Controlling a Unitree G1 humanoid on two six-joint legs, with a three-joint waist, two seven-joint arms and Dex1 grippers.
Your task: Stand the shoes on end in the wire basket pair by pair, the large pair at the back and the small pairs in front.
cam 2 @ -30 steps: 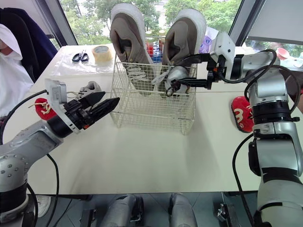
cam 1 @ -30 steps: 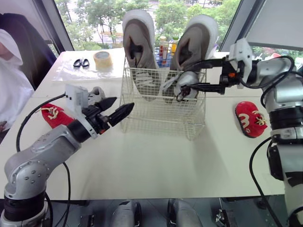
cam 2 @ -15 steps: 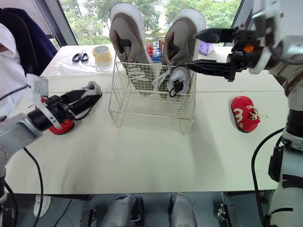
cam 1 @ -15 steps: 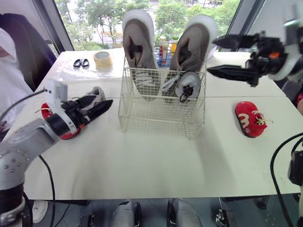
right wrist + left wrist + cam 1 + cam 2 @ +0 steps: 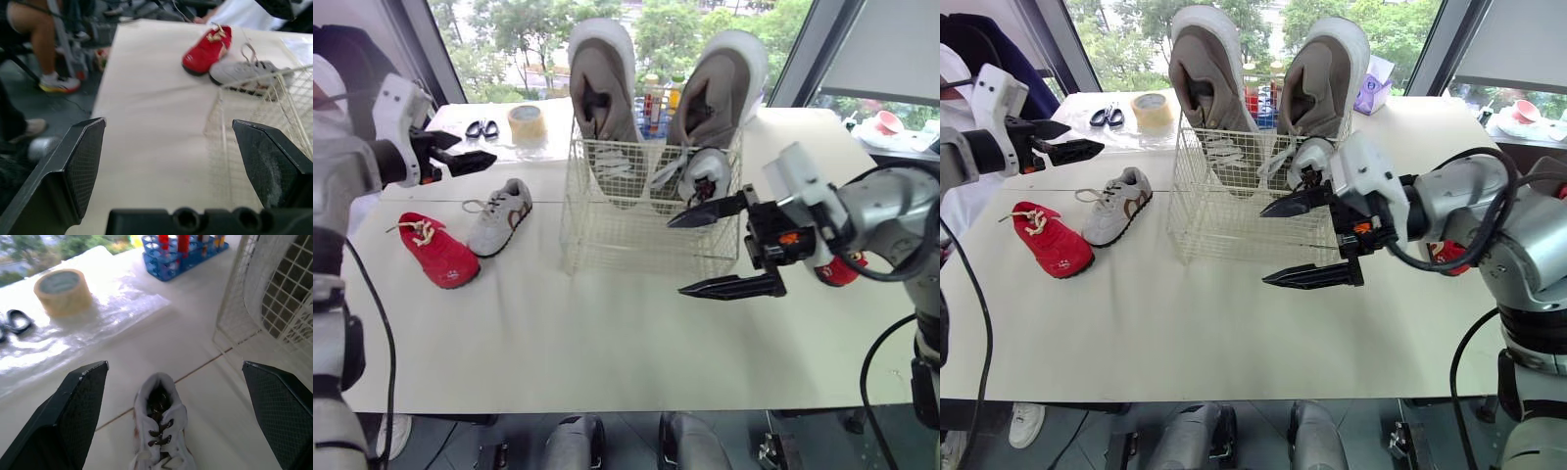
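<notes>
A wire basket (image 5: 636, 240) stands at the middle of a pale table. Two large beige shoes (image 5: 602, 78) stand on end at the back of the basket, soles outward. One small grey shoe (image 5: 705, 176) stands on end in the basket's front right part.

To the left of the basket, near it, a small white shoe (image 5: 501, 217) lies on its sole with its laces loose. A red shoe (image 5: 437, 252) lies just beyond it, further from the basket. To the right of the basket lies a second red shoe (image 5: 1445, 253).

The left gripper (image 5: 1085, 135) hangs high, well to the left of the basket and above the white shoe, its fingers spread wide and empty. The right gripper (image 5: 677, 257) hovers just in front of the basket's right half, also spread wide and empty.

The small shoes look light, with soft uppers over a stiffer sole. A pinch across the heel collar or the midfoot, sole to upper, should hold best. Loose laces may catch on the wire.

The right arm hides most of the second red shoe. Wire mesh blurs the grey shoe, so it may be the white shoe's mate, though I cannot be sure.

Behind the basket to the left lie scissors (image 5: 481, 128) and a tape roll (image 5: 526, 122).
</notes>
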